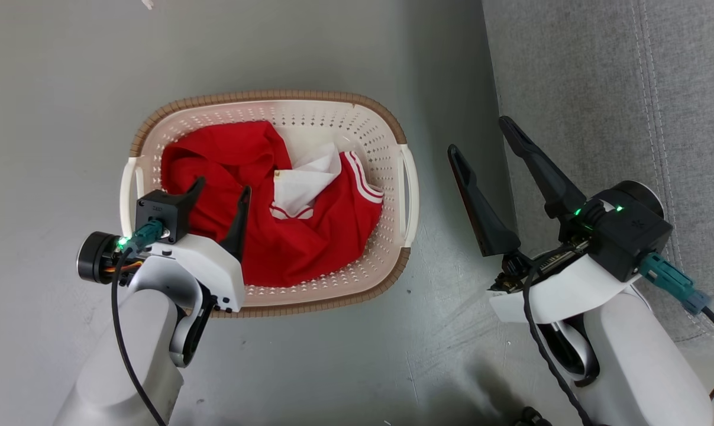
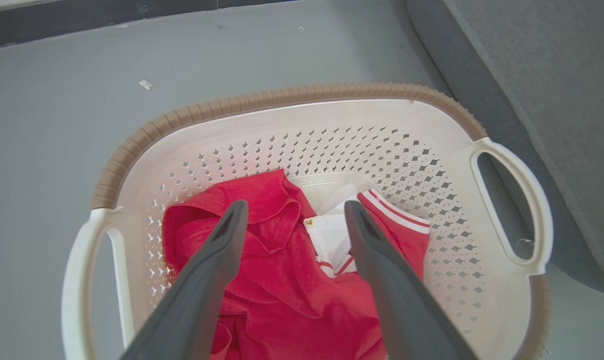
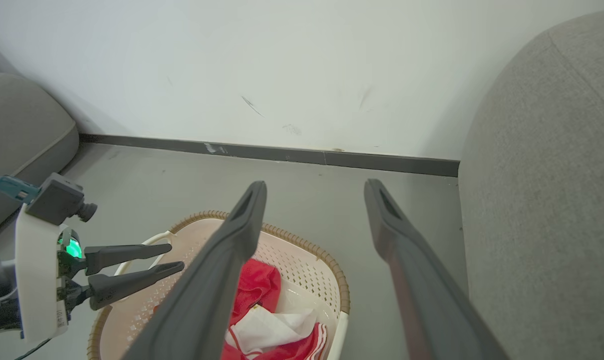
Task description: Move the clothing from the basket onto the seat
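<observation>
Nearest, the left pincer (image 1: pixel 223 186) hovers, jaws apart, above the clothing (image 1: pixel 309 248), a crumpled red garment inside the basket (image 1: pixel 274 96). It looks soft, light and limp; a raised red fold beside its white panel seems easiest to pinch. The right pincer (image 1: pixel 480 135), also spread and empty, hangs beside the basket, at the edge of the seat (image 1: pixel 599 89).

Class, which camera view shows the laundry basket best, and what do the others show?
The head view: the basket shows nearly whole from above, rim and both handles. The left wrist view crops its near side; the right wrist view catches part.
</observation>
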